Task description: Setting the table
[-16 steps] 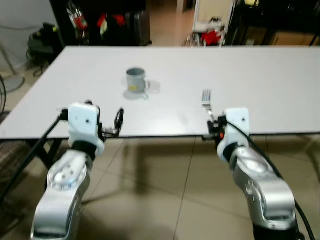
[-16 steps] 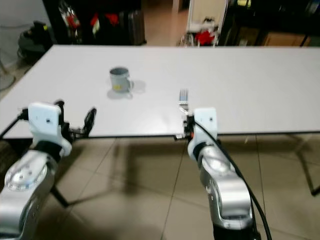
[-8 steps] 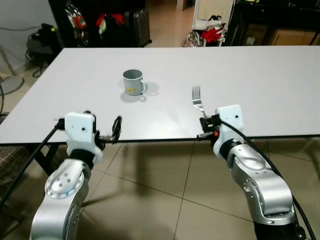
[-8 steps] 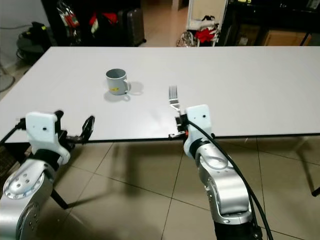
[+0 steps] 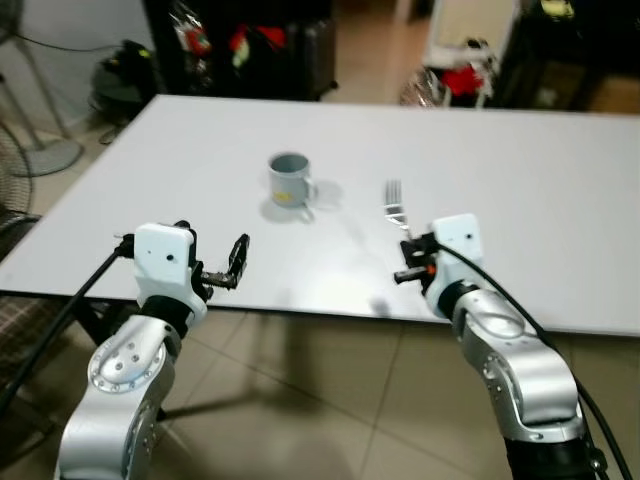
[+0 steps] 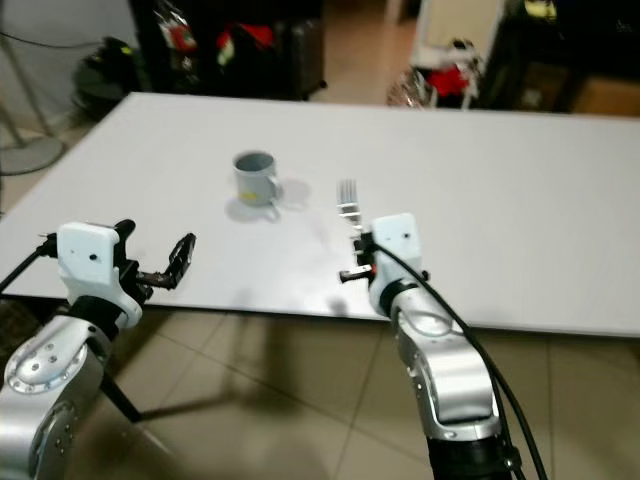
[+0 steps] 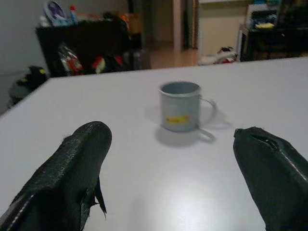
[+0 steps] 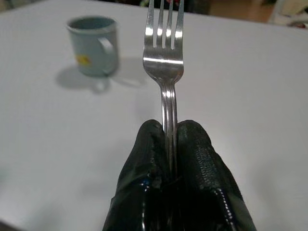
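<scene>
fork [image 8: 164,57]: silver, tines forward, held | mug [image 5: 289,180]: grey, upright

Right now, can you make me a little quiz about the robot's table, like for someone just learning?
1. True or false: the right gripper is shut on the fork.
2. What stands on the white table ahead of the left gripper? A) a plate B) a grey mug C) a bowl
3. Fill in: the left gripper's fingers are ____.

Key:
1. True. The fork's handle is pinched between the black fingers, tines pointing away.
2. B. The grey mug stands upright, handle toward the fork's side.
3. Open, with nothing between them.
</scene>
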You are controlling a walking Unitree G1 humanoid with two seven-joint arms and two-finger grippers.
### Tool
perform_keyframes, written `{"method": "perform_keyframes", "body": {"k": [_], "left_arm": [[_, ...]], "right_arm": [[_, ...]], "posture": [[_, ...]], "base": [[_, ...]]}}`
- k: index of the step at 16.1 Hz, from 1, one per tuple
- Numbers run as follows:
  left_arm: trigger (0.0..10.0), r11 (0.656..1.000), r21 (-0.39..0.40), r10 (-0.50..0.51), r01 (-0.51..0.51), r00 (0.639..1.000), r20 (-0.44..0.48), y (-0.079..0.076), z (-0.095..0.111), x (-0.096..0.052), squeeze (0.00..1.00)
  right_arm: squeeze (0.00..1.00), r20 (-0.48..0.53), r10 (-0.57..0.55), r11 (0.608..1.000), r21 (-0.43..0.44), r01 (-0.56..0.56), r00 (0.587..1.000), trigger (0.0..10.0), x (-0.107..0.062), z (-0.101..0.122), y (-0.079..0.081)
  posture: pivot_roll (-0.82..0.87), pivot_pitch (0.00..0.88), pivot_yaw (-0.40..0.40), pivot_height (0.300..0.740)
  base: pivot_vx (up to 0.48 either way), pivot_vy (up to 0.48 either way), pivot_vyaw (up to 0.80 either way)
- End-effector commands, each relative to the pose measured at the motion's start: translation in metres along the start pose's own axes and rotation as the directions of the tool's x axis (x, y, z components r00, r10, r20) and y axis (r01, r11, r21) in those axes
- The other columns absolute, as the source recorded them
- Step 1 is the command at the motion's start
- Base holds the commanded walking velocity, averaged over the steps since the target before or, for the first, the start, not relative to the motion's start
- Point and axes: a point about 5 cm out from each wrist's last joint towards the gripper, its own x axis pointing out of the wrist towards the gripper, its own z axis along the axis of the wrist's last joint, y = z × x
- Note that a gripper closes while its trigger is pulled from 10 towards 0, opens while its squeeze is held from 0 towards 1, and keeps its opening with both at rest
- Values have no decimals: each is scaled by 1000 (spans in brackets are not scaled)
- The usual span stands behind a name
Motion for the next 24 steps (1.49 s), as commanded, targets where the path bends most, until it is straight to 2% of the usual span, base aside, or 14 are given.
{"method": "perform_keyframes", "body": {"k": [1, 12, 17, 19, 24], "left_arm": [[10000, 1000, 12, 8, -8, 1000, -3, 6, -1, 2, 0], [10000, 999, -1, -33, 33, 999, 13, 1, 3, 10, 0], [10000, 999, -5, -37, 37, 999, 12, 0, 2, 10, 0], [10000, 999, -6, -34, 34, 999, 7, 1, 0, 10, 0], [10000, 1000, -19, -15, 15, 1000, 15, 2, 1, 9, 0]], "right_arm": [[0, 19, 20, 1000, 3, -20, 1000, 10000, 3, 5, 9], [0, 48, -19, 1000, 22, 18, 999, 10000, 1, 6, 4], [0, 50, -50, 999, 18, 49, 997, 10000, -3, 4, -1], [0, 22, -44, 998, 41, 43, 999, 10000, -10, 1, -5], [0, 18, -41, 999, 31, 41, 999, 10000, -15, -1, -5]], "posture": [[-99, 0, 22, 740], [-105, 0, 35, 740], [-118, 0, 42, 740], [-120, 0, 41, 740], [-122, 0, 40, 740]], "base": [[326, 0, 0], [326, 0, 0], [325, 0, 0], [326, 0, 0], [188, 0, 0]]}}
